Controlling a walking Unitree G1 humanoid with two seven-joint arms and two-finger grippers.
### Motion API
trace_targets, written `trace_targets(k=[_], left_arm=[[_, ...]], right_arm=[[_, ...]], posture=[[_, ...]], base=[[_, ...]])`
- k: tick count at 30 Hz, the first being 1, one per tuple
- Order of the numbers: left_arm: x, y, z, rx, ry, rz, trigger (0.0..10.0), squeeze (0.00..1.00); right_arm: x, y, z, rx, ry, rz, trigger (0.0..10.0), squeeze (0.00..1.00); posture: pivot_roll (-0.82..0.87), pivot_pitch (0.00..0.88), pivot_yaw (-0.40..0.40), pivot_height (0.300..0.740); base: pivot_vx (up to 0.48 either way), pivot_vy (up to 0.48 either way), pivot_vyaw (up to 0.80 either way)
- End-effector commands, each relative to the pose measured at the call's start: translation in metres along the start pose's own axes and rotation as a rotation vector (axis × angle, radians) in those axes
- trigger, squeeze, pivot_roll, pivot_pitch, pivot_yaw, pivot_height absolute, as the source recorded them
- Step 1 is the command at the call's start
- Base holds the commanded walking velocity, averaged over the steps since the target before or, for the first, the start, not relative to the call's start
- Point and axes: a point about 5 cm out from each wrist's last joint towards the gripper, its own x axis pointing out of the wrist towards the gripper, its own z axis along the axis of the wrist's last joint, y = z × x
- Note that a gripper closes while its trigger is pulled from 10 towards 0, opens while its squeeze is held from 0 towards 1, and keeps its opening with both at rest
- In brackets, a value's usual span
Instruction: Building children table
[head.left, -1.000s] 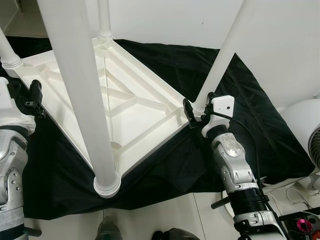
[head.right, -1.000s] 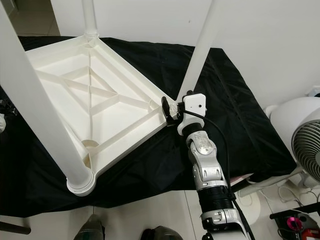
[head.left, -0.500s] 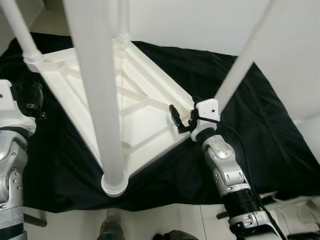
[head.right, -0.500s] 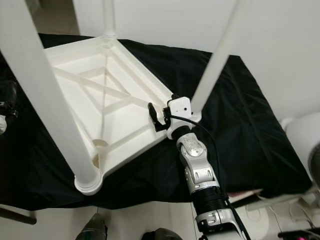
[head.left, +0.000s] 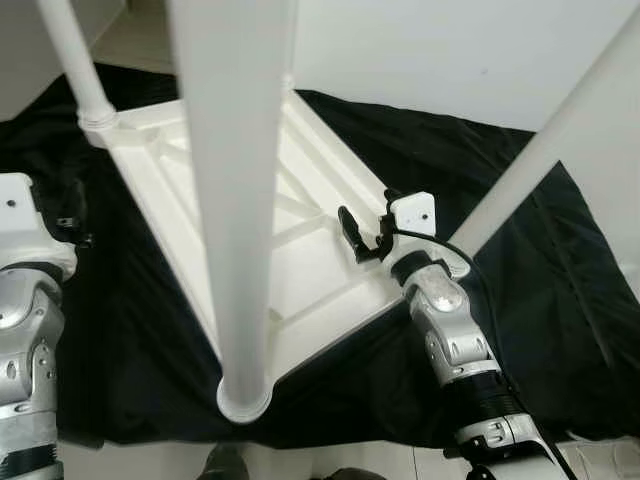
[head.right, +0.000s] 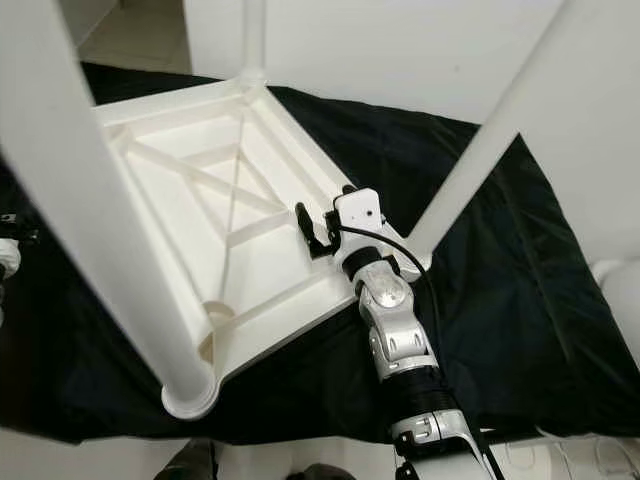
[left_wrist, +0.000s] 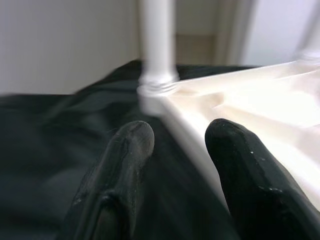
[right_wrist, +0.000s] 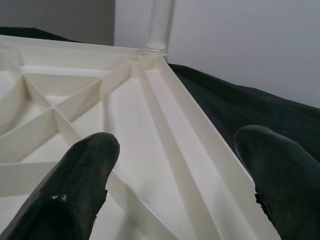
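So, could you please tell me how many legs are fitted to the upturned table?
4: near leg, left corner, far corner, and right corner beside the right tool.

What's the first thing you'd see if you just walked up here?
A big white table lying upside down on a black cloth, its four legs sticking up. One thick leg rises right in front of the camera. The right gripper hangs open over the table's near right corner, and the left gripper is open beside the left corner.
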Motion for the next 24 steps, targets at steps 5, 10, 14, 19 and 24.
trace_targets(k=[5, 10, 14, 19, 24], left_arm=[[-0.002, -0.010, -0.016, -0.006, 0.060, -0.006, 10.0, 0.00], [-0.002, -0.009, -0.015, -0.040, 0.056, 0.017, 10.0, 0.00], [-0.001, -0.010, -0.011, -0.056, 0.045, 0.017, 10.0, 0.00], [-0.001, -0.011, -0.009, -0.052, 0.044, 0.009, 10.0, 0.00], [-0.002, -0.011, -0.011, -0.039, 0.072, 0.006, 10.0, 0.00]], right_arm=[[-0.004, -0.003, -0.009, 0.002, 0.041, -0.007, 10.0, 0.00], [-0.007, -0.008, -0.013, -0.009, 0.056, -0.018, 10.0, 0.00], [-0.007, -0.010, -0.013, -0.014, 0.052, -0.019, 10.0, 0.00], [-0.007, -0.012, -0.012, -0.020, 0.049, -0.035, 10.0, 0.00], [-0.007, -0.013, -0.013, -0.020, 0.045, -0.047, 10.0, 0.00]], posture=[[0.06, 0.081, -0.145, 0.740], [0.07, 0.082, -0.129, 0.740], [0.07, 0.080, -0.121, 0.740], [0.08, 0.078, -0.111, 0.740], [0.08, 0.074, -0.106, 0.740]], base=[[0.000, 0.000, 0.00], [0.000, 0.000, 0.11], [0.000, 0.000, 0.73], [0.000, 0.000, 0.80], [0.000, 0.000, 0.80]])
